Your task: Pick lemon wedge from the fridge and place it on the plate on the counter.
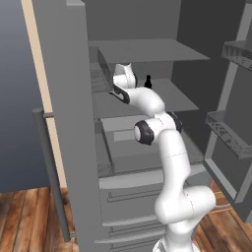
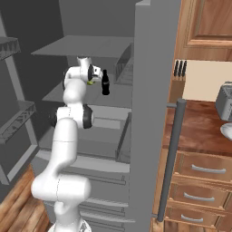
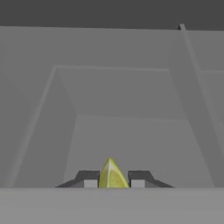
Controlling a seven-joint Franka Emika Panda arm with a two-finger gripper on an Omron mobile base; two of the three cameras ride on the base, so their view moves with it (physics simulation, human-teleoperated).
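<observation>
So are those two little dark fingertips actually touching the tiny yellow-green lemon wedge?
Touching. In the hand view the lemon wedge sits between both fingertips, with no gap showing on either side.

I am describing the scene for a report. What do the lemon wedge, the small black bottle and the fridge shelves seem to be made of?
Lemon wedge: fruit flesh, slightly glossy; yellow-green with a lighter edge.
Black bottle: probably glass or plastic; dark and smooth, too small to tell which.
Fridge shelves: probably glass or clear plastic; flat, see-through, grey-tinted.

Both base views flank the open fridge (image 1: 74, 123); hand view (close) faces inward.
</observation>
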